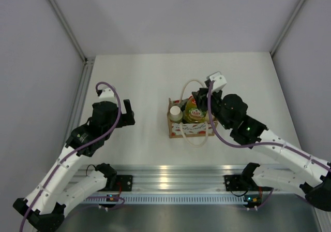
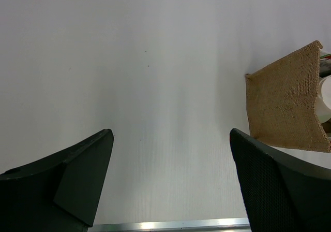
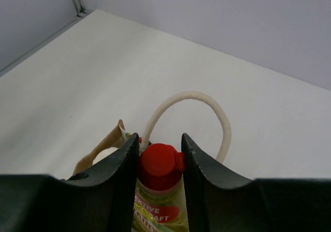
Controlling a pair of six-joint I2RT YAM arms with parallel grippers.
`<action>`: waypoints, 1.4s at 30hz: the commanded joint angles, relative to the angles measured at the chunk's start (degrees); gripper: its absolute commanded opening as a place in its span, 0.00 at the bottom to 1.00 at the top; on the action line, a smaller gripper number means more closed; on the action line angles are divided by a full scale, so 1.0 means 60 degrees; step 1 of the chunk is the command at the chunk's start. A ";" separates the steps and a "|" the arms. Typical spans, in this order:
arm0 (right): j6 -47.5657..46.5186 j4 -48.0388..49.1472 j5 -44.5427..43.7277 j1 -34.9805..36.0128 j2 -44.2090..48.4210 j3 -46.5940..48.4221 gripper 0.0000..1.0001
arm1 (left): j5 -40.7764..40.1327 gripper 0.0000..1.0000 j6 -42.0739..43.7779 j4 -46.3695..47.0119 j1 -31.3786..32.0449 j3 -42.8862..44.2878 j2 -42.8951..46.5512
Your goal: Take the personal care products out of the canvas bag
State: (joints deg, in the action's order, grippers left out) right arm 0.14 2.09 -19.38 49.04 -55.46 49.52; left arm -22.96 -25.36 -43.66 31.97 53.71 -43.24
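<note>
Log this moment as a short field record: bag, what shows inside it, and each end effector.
bag: canvas bag, upright on the table, no bottle seen outside it
visible contents: yellow bottle, white-capped bottle
right end effector: shut on the yellow bottle at its red cap, bottle not yet clear of the bag
left end effector: open, empty, over the table beside the bag
</note>
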 commanded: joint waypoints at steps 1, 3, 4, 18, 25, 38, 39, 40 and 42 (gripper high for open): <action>-0.0639 0.0707 -0.0682 0.0075 0.0133 0.1194 0.00 | -0.0040 0.98 0.0082 0.0509 0.0019 -0.0075 0.0132; -0.0697 0.0430 -0.0740 0.0031 0.0045 0.1588 0.00 | -0.0026 0.98 0.0082 0.0509 0.0034 -0.0075 0.0132; -0.0712 0.0312 -0.0784 0.0001 0.0030 0.1750 0.00 | -0.0026 0.98 0.0082 0.0523 0.0019 -0.0075 0.0147; -0.0361 -0.1681 -0.1326 -0.1052 0.0029 0.3642 0.00 | 0.0033 0.98 0.0082 0.0538 0.0019 -0.0061 0.0191; -0.0303 -0.1593 -0.1444 -0.2340 0.0600 0.3276 0.00 | 0.0077 0.98 0.0082 0.0553 0.0019 -0.0075 0.0205; 0.0636 0.0294 -0.0418 -0.5521 0.1099 0.0789 0.00 | 0.0062 0.98 0.0097 0.0538 0.0019 -0.0090 0.0235; 0.0563 0.0804 -0.0534 -0.5652 0.1114 0.0597 0.00 | 0.0077 0.98 0.0097 0.0538 0.0019 -0.0090 0.0235; 0.0490 0.1099 -0.0535 -0.5711 0.1114 0.0363 0.00 | 0.0077 0.98 0.0082 0.0553 0.0019 -0.0090 0.0235; 0.0197 0.1598 -0.0550 -0.5814 0.1027 -0.0180 0.00 | 0.0106 0.98 0.0096 0.0553 0.0034 -0.0090 0.0206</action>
State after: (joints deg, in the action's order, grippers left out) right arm 2.59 -5.80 -22.63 16.01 -51.37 48.97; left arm -22.90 -25.36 -43.53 31.99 53.71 -42.59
